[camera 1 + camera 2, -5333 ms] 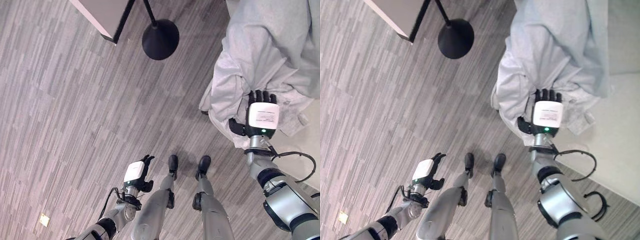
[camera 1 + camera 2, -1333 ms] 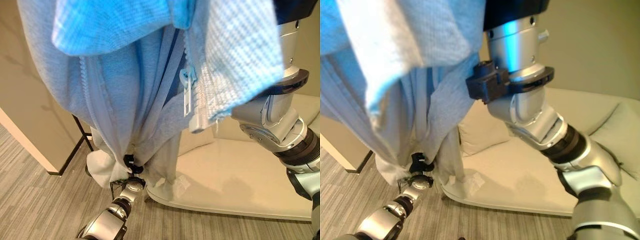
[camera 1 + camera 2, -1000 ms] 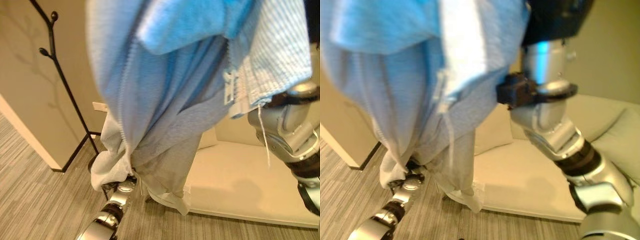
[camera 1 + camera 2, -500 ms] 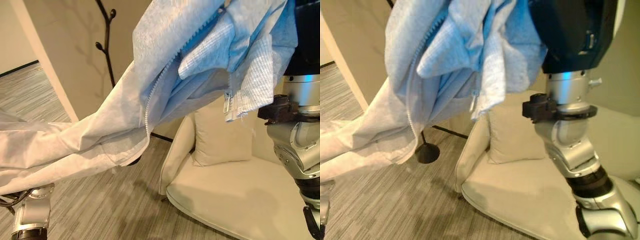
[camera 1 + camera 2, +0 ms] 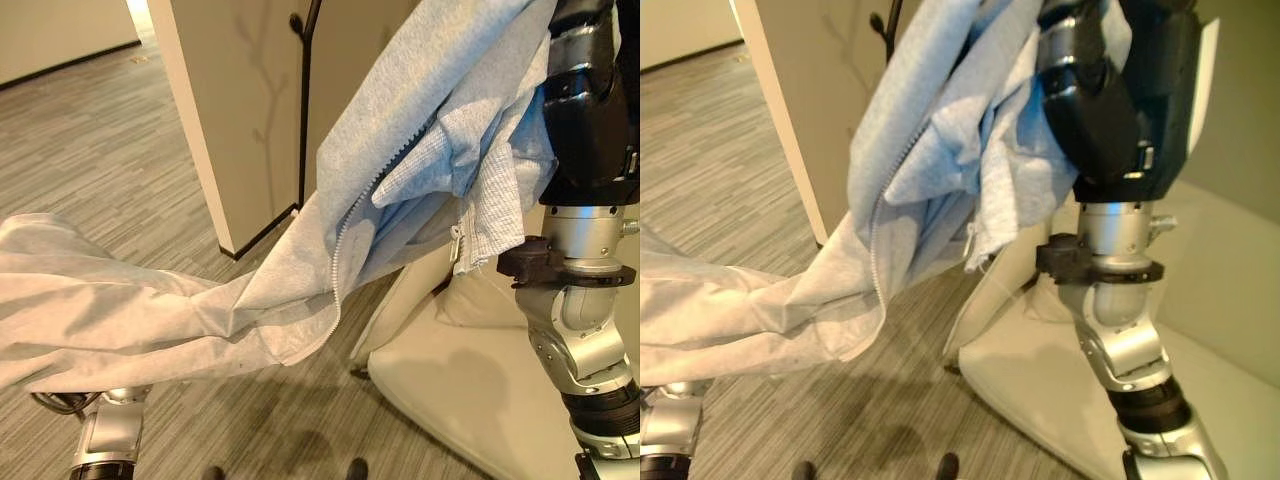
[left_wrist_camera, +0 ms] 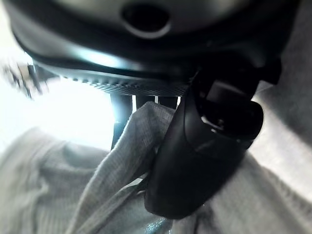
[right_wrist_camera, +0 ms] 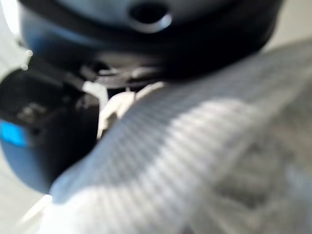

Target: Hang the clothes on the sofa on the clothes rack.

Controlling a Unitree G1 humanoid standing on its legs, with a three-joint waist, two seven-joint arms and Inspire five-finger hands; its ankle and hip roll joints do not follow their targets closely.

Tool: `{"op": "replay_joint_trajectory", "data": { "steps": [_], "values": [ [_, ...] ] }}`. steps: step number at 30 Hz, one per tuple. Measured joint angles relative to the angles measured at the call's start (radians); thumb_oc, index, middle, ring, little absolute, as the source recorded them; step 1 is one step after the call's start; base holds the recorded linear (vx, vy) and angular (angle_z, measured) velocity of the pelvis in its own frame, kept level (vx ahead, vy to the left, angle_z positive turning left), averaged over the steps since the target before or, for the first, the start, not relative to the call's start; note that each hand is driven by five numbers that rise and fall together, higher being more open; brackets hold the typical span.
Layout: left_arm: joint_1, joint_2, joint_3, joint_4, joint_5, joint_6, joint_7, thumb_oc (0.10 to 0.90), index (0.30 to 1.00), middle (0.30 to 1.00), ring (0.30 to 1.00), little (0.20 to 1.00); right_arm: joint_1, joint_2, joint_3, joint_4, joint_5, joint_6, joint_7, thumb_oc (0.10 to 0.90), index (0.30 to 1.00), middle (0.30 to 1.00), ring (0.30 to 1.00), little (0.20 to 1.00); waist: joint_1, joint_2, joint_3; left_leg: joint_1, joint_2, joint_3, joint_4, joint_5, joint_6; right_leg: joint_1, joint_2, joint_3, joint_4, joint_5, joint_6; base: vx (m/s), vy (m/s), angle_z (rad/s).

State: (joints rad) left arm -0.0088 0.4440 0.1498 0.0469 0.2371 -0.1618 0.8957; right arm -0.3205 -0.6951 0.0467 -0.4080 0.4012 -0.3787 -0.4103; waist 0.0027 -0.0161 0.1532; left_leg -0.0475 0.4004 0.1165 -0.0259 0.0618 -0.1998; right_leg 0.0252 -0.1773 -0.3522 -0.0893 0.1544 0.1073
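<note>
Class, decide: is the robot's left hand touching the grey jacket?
Touching. The left wrist view shows the left hand with its thumb pressed against a fold of the grey jacket, pinching the cloth against the fingers.

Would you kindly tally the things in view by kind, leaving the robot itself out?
Clothing: 1, a light grey zip jacket
Furniture: 2, a cream sofa and a black clothes rack
Cushions: 1, a cushion on the sofa
Total: 4
</note>
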Motion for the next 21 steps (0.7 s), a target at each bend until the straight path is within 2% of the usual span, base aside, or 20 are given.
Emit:
{"op": "replay_joint_trajectory", "data": {
  "steps": [1, 2, 3, 4, 5, 6, 8, 9, 10, 11, 12, 13, 14, 15, 16, 17, 19, 21],
  "values": [
    [0.0, -0.001, -0.013, 0.019, 0.0, -0.02, -0.022, 0.4, 0.3, 0.3, 0.3, 0.3, 0.14, 0.086, -0.057, 0.001, -0.054, 0.012, -0.029, 0.4, 0.3, 0.3, 0.3, 0.3, -0.007, -0.032, -0.001, -0.003, -0.1, -0.003, 0.009, 0.03, -0.029, 0.028, -0.112, 0.008, -0.001, 0.014, 0.051, 0.06, 0.447, 0.63],
    [-0.001, 0.006, -0.006, 0.028, -0.009, -0.019, -0.021, 0.4, 0.3, 0.3, 0.3, 0.3, 0.205, 0.118, -0.057, 0.001, -0.059, 0.036, -0.047, 0.4, 0.3, 0.3, 0.3, 0.3, -0.022, -0.058, -0.011, -0.007, -0.162, -0.012, 0.009, 0.036, -0.009, 0.035, -0.139, 0.028, 0.021, 0.012, 0.051, 0.07, 0.558, 0.75],
    [-0.003, 0.04, -0.006, 0.029, -0.013, -0.02, -0.03, 0.4, 0.3, 0.3, 0.3, 0.3, 0.272, 0.156, -0.069, 0.001, -0.131, 0.079, -0.061, 0.4, 0.3, 0.3, 0.3, 0.3, 0.0, -0.091, -0.012, -0.059, -0.231, -0.015, 0.093, -0.007, 0.056, 0.021, -0.19, 0.017, 0.052, 0.06, -0.015, 0.07, 0.549, 0.81],
    [-0.004, 0.047, -0.006, 0.028, -0.014, -0.02, -0.038, 0.4, 0.3, 0.3, 0.3, 0.3, 0.289, 0.196, -0.073, 0.001, -0.174, 0.103, -0.067, 0.4, 0.3, 0.3, 0.3, 0.3, 0.003, -0.092, -0.012, -0.08, -0.262, -0.028, 0.133, -0.029, 0.078, 0.016, -0.22, 0.04, 0.075, 0.099, -0.051, 0.06, 0.502, 0.48],
    [-0.004, 0.051, -0.007, 0.027, -0.013, -0.02, -0.04, 0.4, 0.3, 0.3, 0.3, 0.3, 0.29, 0.222, -0.074, 0.001, -0.213, 0.125, -0.077, 0.4, 0.3, 0.3, 0.3, 0.3, 0.013, -0.095, -0.012, -0.079, -0.289, -0.023, 0.147, -0.04, 0.095, 0.003, -0.249, 0.058, 0.098, 0.142, -0.057, 0.01, 0.384, 0.3],
    [-0.004, 0.062, -0.006, 0.026, -0.012, -0.02, -0.039, 0.4, 0.3, 0.3, 0.3, 0.3, 0.283, 0.238, -0.077, 0.001, -0.258, 0.146, -0.084, 0.4, 0.3, 0.3, 0.3, 0.3, 0.029, -0.094, -0.012, -0.078, -0.312, -0.013, 0.153, -0.046, 0.114, -0.017, -0.28, 0.059, 0.129, 0.19, -0.037, 0.02, 0.373, 0.08],
    [-0.002, 0.099, 0.004, 0.023, -0.01, -0.02, -0.038, 0.4, 0.3, 0.3, 0.3, 0.3, 0.24, 0.246, -0.072, 0.005, -0.334, 0.173, -0.107, 0.4, 0.3, 0.3, 0.3, 0.3, 0.049, -0.102, -0.01, -0.061, -0.349, 0.015, 0.139, -0.048, 0.145, -0.077, -0.329, 0.05, 0.189, 0.297, -0.02, 0.09, 0.456, -0.3],
    [-0.001, 0.101, 0.028, 0.019, -0.009, -0.02, -0.039, 0.4, 0.3, 0.3, 0.3, 0.3, 0.193, 0.25, -0.063, 0.013, -0.415, 0.201, -0.135, 0.4, 0.3, 0.3, 0.3, 0.3, 0.081, -0.107, -0.008, 0.005, -0.37, 0.067, 0.089, -0.046, 0.179, -0.107, -0.354, -0.018, 0.241, 0.373, -0.112, 0.17, 0.432, -0.55],
    [-0.001, 0.095, 0.03, 0.013, -0.007, -0.02, -0.04, 0.4, 0.3, 0.3, 0.3, 0.3, 0.204, 0.25, -0.07, 0.009, -0.457, 0.203, -0.149, 0.4, 0.3, 0.3, 0.3, 0.3, 0.075, -0.104, -0.005, 0.044, -0.373, 0.061, 0.06, -0.045, 0.197, -0.11, -0.355, -0.036, 0.303, 0.325, -0.088, 0.18, 0.384, -0.34],
    [-0.003, 0.085, 0.028, 0.008, 0.0, -0.02, -0.04, 0.4, 0.3, 0.3, 0.3, 0.3, 0.233, 0.247, -0.091, 0.006, -0.502, 0.202, -0.156, 0.4, 0.3, 0.3, 0.3, 0.3, 0.062, -0.087, 0.003, 0.086, -0.355, 0.043, 0.017, -0.041, 0.221, -0.113, -0.298, -0.008, 0.407, 0.081, 0.027, 0.13, 0.23, 0.25],
    [-0.004, 0.08, 0.026, 0.003, 0.001, -0.021, -0.04, 0.4, 0.3, 0.3, 0.3, 0.3, 0.259, 0.239, -0.114, 0.006, -0.532, 0.203, -0.159, 0.4, 0.3, 0.3, 0.3, 0.3, 0.048, -0.087, 0.003, 0.121, -0.346, 0.035, -0.024, -0.032, 0.234, -0.123, -0.211, 0.04, 0.48, -0.064, 0.05, 0.12, 0.185, 0.26],
    [-0.002, 0.072, 0.027, 0.001, 0.001, -0.021, -0.041, 0.4, 0.3, 0.3, 0.3, 0.3, 0.269, 0.229, -0.13, 0.007, -0.554, 0.205, -0.161, 0.4, 0.3, 0.3, 0.3, 0.3, 0.041, -0.092, 0.0, 0.144, -0.344, 0.037, -0.049, -0.025, 0.232, -0.143, -0.136, 0.082, 0.528, -0.141, 0.066, 0.12, 0.129, 0.09],
    [0.0, 0.066, 0.027, 0.001, 0.0, -0.021, -0.047, 0.4, 0.3, 0.3, 0.3, 0.3, 0.266, 0.222, -0.146, 0.006, -0.57, 0.206, -0.17, 0.4, 0.3, 0.3, 0.3, 0.3, 0.033, -0.098, -0.004, 0.161, -0.35, 0.043, -0.063, -0.022, 0.229, -0.161, -0.055, 0.081, 0.548, -0.193, 0.058, 0.12, 0.083, -0.32],
    [0.0, 0.057, 0.02, -0.008, -0.001, -0.02, -0.062, 0.4, 0.3, 0.3, 0.3, 0.3, 0.236, 0.208, -0.148, 0.006, -0.593, 0.206, -0.205, 0.4, 0.3, 0.3, 0.3, 0.3, 0.024, -0.109, -0.014, 0.166, -0.366, 0.078, -0.063, -0.03, 0.231, -0.182, 0.006, -0.029, 0.498, -0.235, -0.024, 0.13, 0.032, -0.45],
    [0.0, 0.057, 0.011, -0.021, 0.0, -0.021, -0.071, 0.4, 0.3, 0.3, 0.3, 0.3, 0.22, 0.2, -0.148, 0.005, -0.597, 0.206, -0.212, 0.4, 0.3, 0.3, 0.3, 0.3, 0.015, -0.119, -0.02, 0.164, -0.376, 0.088, -0.063, -0.028, 0.226, -0.182, 0.011, -0.061, 0.435, -0.222, -0.039, 0.13, -0.014, -0.49],
    [0.0, 0.051, 0.002, -0.027, 0.0, -0.022, -0.085, 0.4, 0.3, 0.3, 0.3, 0.3, 0.211, 0.19, -0.147, 0.006, -0.603, 0.206, -0.217, 0.4, 0.3, 0.3, 0.3, 0.3, 0.004, -0.122, -0.025, 0.166, -0.383, 0.096, -0.063, -0.037, 0.219, -0.178, 0.015, -0.066, 0.372, -0.208, -0.046, 0.15, -0.024, -0.38],
    [-0.004, 0.018, -0.005, -0.029, 0.0, -0.024, -0.1, 0.4, 0.3, 0.3, 0.3, 0.3, 0.208, 0.18, -0.141, 0.01, -0.627, 0.211, -0.228, 0.4, 0.3, 0.3, 0.3, 0.3, -0.014, -0.11, -0.034, 0.165, -0.371, 0.106, -0.063, -0.047, 0.205, -0.148, 0.05, -0.067, 0.284, -0.17, -0.094, 0.24, -0.059, -0.29],
    [-0.009, -0.015, -0.04, -0.023, -0.001, -0.027, -0.106, 0.4, 0.3, 0.3, 0.3, 0.3, 0.204, 0.146, -0.133, 0.034, -0.633, 0.223, -0.236, 0.4, 0.3, 0.3, 0.3, 0.3, -0.036, -0.087, -0.031, 0.17, -0.352, 0.102, -0.063, -0.053, 0.195, -0.166, 0.06, -0.047, 0.336, -0.164, -0.104, 0.33, -0.133, -0.06]
  ]
}}
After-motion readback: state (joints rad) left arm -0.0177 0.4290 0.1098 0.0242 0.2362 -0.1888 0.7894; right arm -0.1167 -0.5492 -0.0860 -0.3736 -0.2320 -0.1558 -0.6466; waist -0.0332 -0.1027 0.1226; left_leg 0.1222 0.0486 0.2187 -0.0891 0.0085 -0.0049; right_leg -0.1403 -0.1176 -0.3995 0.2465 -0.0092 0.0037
